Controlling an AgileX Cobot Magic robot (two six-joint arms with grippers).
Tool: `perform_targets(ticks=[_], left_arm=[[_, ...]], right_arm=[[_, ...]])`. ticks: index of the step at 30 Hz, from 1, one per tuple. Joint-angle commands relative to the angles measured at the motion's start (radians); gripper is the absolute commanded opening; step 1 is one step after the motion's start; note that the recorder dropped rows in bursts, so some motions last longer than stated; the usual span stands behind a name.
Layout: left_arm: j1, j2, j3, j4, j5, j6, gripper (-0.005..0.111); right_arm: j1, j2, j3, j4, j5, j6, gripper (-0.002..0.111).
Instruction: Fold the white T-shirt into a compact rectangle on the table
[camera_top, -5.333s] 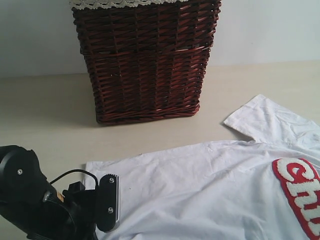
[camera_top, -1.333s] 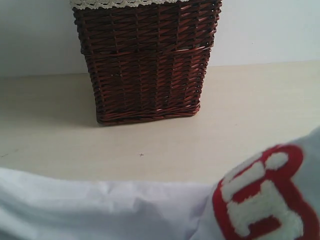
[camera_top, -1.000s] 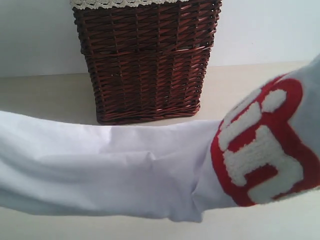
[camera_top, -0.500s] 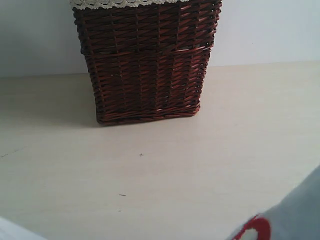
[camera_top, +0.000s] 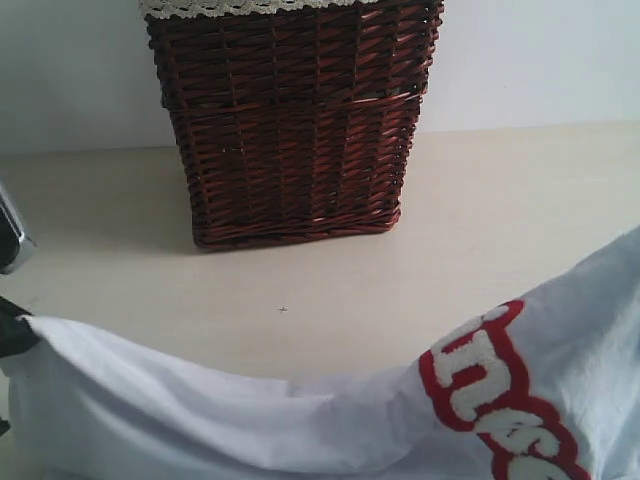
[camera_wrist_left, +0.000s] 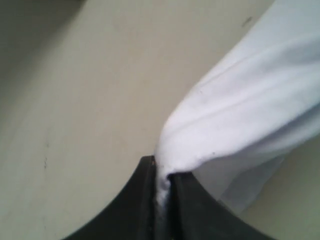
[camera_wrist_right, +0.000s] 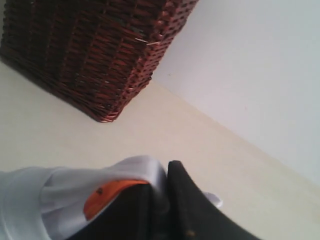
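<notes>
The white T-shirt (camera_top: 230, 420) hangs in a sagging band across the lower part of the exterior view, above the pale table (camera_top: 330, 300), its red-outlined fuzzy lettering (camera_top: 490, 400) at the right. My left gripper (camera_wrist_left: 162, 172) is shut on a bunched edge of the white T-shirt (camera_wrist_left: 250, 100); only a sliver of that gripper (camera_top: 12, 335) shows at the left edge of the exterior view. My right gripper (camera_wrist_right: 165, 172) is shut on the collar of the white T-shirt (camera_wrist_right: 65, 190), beside the orange neck tag (camera_wrist_right: 107, 195). The right gripper lies outside the exterior view.
A tall brown wicker basket (camera_top: 290, 120) with a lace-trimmed liner (camera_top: 240, 6) stands at the back of the table against a pale wall; the basket (camera_wrist_right: 85, 50) also fills one corner of the right wrist view. Bare tabletop (camera_wrist_left: 90, 100) lies under the left gripper.
The shirt was lifted off the table and swung up and down in front of the camera. Half a second ago it had almost dropped out of view; now it hangs as a low band again.
</notes>
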Motion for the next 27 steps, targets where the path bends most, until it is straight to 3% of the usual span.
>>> perform_targets(ticks=[1, 10, 12, 15, 19, 22, 27], left_arm=[[0.004, 0.020, 0.000, 0.067, -0.109, -0.059, 0.000], [0.004, 0.097, 0.000, 0.121, -0.194, -0.059, 0.000], [0.004, 0.113, 0.000, 0.166, -0.233, -0.059, 0.005], [0.021, 0.139, 0.000, 0.234, -0.317, -0.059, 0.021], [0.104, 0.200, 0.000, 0.223, -0.443, -0.059, 0.054], [0.179, 0.262, 0.000, 0.217, -0.494, -0.059, 0.075], [0.267, 0.316, 0.000, 0.226, -0.586, -0.059, 0.073]], right_arm=[[-0.004, 0.099, 0.005, 0.058, -0.057, -0.017, 0.000], [-0.004, 0.180, 0.005, 0.082, -0.071, -0.017, 0.000], [-0.004, 0.182, 0.005, 0.097, -0.101, -0.017, 0.001], [-0.004, 0.182, 0.005, 0.139, -0.183, -0.017, 0.007], [-0.004, 0.185, 0.005, 0.207, -0.271, -0.017, 0.020], [-0.004, 0.186, 0.005, 0.207, -0.276, -0.017, 0.038], [-0.004, 0.186, 0.005, 0.234, -0.291, -0.017, 0.073]])
